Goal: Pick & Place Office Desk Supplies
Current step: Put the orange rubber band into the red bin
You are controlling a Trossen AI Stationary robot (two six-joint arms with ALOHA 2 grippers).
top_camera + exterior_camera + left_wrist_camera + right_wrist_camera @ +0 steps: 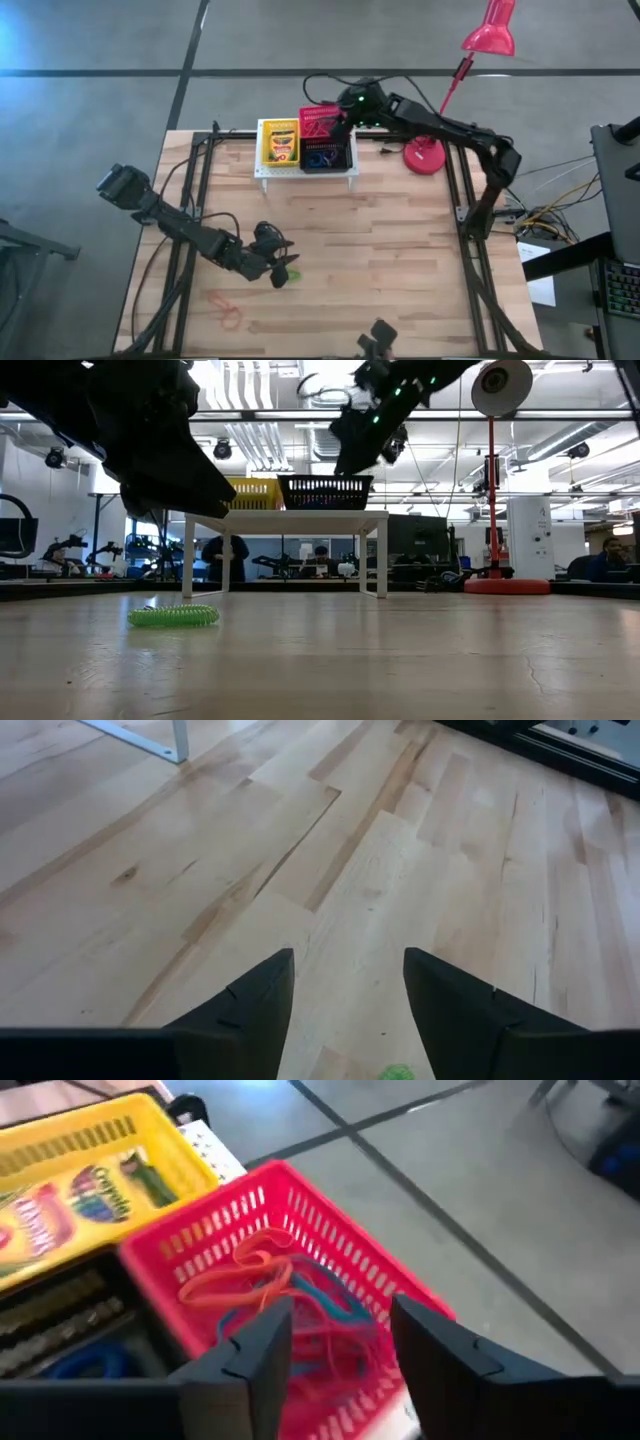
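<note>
A: What's going on?

B: It looks like sorting time. The right gripper [335, 1342] hangs over the red basket [300, 1210] at the top middle, fingers apart, holding nothing. Loops [265, 1280] lie inside.

A: And the left gripper [283, 265]?

B: Low at the lower left, tilted down, fingers apart and empty. A green loop [174, 616] lies just beside it. I think it must drop and pinch that next.

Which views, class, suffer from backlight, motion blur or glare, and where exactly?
Low view: bright ceiling lights behind turn the left gripper into a near silhouette above the green coil. Right wrist view: the red basket and the loops in it look motion-smeared. High view: blue-white glare in the floor's upper left corner. Left wrist view: even light, soft sheen on the table.
</note>
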